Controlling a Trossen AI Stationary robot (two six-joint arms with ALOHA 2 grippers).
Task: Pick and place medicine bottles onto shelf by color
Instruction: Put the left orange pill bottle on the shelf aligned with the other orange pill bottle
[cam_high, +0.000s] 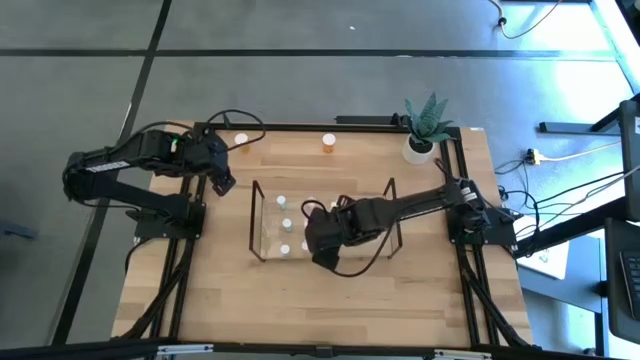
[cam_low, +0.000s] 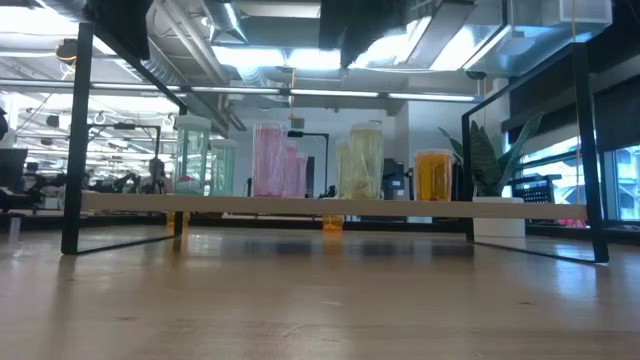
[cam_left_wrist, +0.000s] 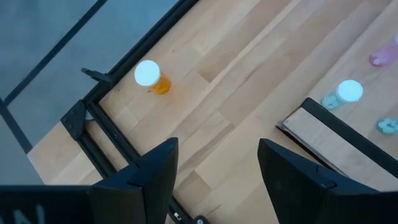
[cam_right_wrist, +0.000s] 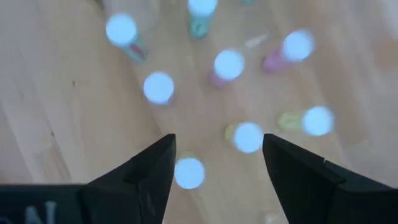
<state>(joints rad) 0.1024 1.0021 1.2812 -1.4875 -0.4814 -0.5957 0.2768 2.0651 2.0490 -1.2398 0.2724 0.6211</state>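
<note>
Pale wood table (cam_high: 220, 290), grey floor (cam_high: 80, 60), shelf (cam_high: 262, 215)

A clear shelf (cam_low: 300, 206) spans a wooden table (cam_low: 320, 300), bottles standing in rows on it, a plant (cam_low: 495, 160) at the back right.

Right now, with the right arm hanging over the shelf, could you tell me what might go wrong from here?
1. The right pincer hangs open over tightly grouped bottles on the shelf; coming down, a finger could topple the yellowish bottle or its neighbours.
2. The left pincer is open near the table corner, with an orange bottle close to the black table frame; a clumsy grasp might push it against the frame.
</note>
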